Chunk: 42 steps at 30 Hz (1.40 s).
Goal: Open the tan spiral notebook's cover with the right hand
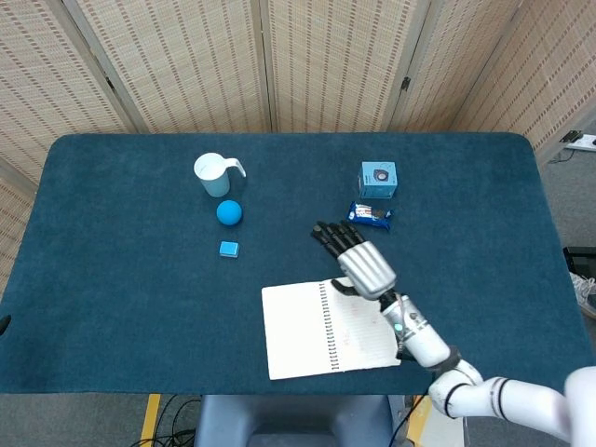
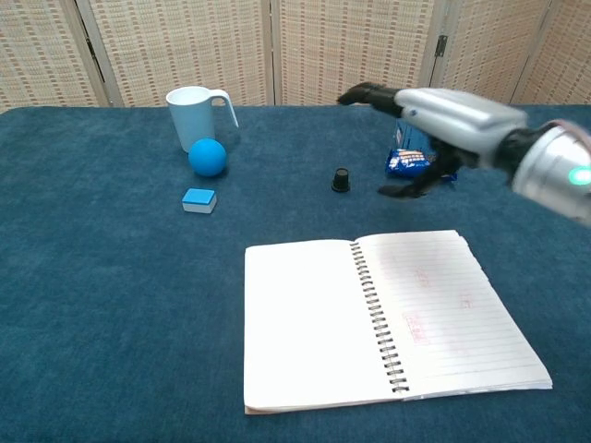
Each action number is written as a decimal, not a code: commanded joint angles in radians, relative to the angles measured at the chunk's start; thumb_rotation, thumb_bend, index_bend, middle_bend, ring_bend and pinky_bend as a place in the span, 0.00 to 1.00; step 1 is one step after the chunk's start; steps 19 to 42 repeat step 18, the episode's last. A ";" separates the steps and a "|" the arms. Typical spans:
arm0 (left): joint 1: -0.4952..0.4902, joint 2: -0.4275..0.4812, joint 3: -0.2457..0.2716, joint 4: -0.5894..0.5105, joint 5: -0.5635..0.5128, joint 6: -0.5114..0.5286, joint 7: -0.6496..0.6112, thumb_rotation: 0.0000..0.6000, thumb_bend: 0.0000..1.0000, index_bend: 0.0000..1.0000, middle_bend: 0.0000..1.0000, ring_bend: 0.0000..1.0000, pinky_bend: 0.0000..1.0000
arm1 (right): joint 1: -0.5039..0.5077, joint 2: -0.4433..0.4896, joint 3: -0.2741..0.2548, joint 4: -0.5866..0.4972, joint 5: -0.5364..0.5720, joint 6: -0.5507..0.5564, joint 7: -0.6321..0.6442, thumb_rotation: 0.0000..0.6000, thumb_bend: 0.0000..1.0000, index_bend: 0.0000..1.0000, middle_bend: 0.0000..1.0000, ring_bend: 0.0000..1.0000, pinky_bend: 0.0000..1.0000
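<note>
The spiral notebook [image 2: 388, 318] [image 1: 326, 328] lies open and flat near the table's front edge, white lined pages on both sides of the spiral. My right hand [image 2: 434, 115] [image 1: 358, 261] hovers above the table behind the notebook's right page, fingers spread, holding nothing and not touching the book. In the head view the hand covers the notebook's top right corner. Only a fingertip of my left hand shows, at the head view's left edge.
A white cup [image 2: 192, 113], a blue ball [image 2: 208, 157] and a small blue block [image 2: 199, 199] stand at the back left. A small black cap [image 2: 342, 179] sits behind the notebook. A blue box [image 1: 378, 179] and a snack packet [image 1: 370, 215] are at the back right.
</note>
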 commanded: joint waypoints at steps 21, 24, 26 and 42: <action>-0.002 -0.024 0.053 -0.061 0.075 0.034 0.158 1.00 0.21 0.09 0.00 0.02 0.18 | -0.462 0.397 -0.145 -0.099 0.104 0.313 0.199 1.00 0.34 0.00 0.00 0.00 0.00; -0.002 -0.024 0.053 -0.061 0.075 0.034 0.158 1.00 0.21 0.09 0.00 0.02 0.18 | -0.462 0.397 -0.145 -0.099 0.104 0.313 0.199 1.00 0.34 0.00 0.00 0.00 0.00; -0.002 -0.024 0.053 -0.061 0.075 0.034 0.158 1.00 0.21 0.09 0.00 0.02 0.18 | -0.462 0.397 -0.145 -0.099 0.104 0.313 0.199 1.00 0.34 0.00 0.00 0.00 0.00; -0.002 -0.024 0.053 -0.061 0.075 0.034 0.158 1.00 0.21 0.09 0.00 0.02 0.18 | -0.462 0.397 -0.145 -0.099 0.104 0.313 0.199 1.00 0.34 0.00 0.00 0.00 0.00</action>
